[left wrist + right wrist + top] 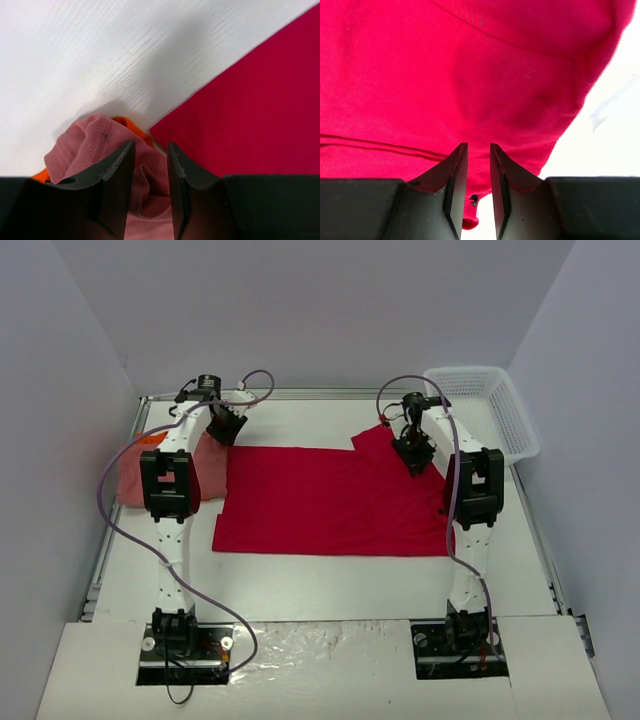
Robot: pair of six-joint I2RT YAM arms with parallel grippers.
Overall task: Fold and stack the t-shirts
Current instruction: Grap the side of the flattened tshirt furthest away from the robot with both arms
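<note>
From above we see the red t-shirt (330, 505) spread flat mid-table (330, 585), with the salmon pink t-shirt (125, 480) bunched at its left edge. The top view and the left wrist view both show the orange t-shirt (131, 125) tucked under the pink one.

The left gripper (225, 428) hovers over the pink cloth near the red shirt's far left corner, its jaws slightly apart with nothing between them. The right gripper (413, 455) sits at the far right sleeve, its jaws nearly together and nothing caught in the gap.

Bare table lies along the near edge. The white mesh basket (515, 430) stands in the far right corner.
</note>
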